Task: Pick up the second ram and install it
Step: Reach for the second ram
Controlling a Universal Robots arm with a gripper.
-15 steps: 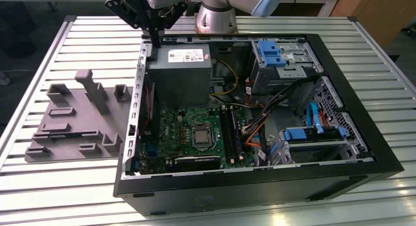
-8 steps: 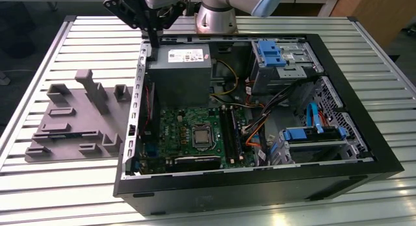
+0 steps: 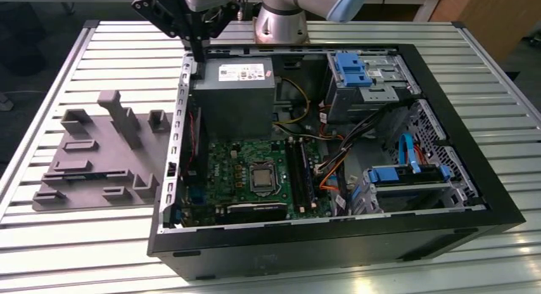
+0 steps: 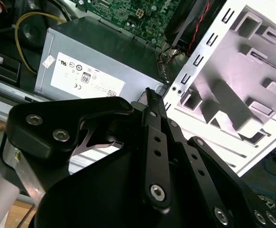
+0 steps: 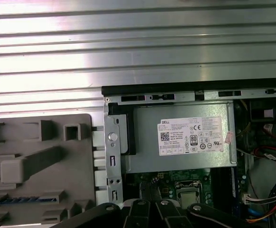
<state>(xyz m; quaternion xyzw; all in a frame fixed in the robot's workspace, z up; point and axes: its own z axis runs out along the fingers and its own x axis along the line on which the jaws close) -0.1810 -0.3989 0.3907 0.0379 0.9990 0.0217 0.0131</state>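
A thin blue-green strip, the second ram (image 5: pixel 14 200), lies edge-up in a slot of the grey fixture tray (image 5: pixel 43 142) beside the open computer case (image 3: pixel 473 199). My gripper (image 3: pixel 200 55) hangs above the case's back corner on the exterior view's left, over the edge of the grey power supply (image 3: pixel 237 101). Its fingers stand together, shut, with nothing seen between them; in the second wrist view the gripper (image 4: pixel 151 94) points at the power supply (image 4: pixel 95 66). The long black memory slots (image 3: pixel 298 173) run along the green motherboard (image 3: pixel 228 167), away from the gripper.
The case sits on a slatted metal table (image 3: pixel 76 249), with the fixture tray (image 3: pixel 97 158) on the exterior view's left. Blue drive brackets (image 3: pixel 351 69) and cables (image 3: pixel 338 161) occupy the case's other side. The arm's base (image 3: pixel 282 21) stands behind the case.
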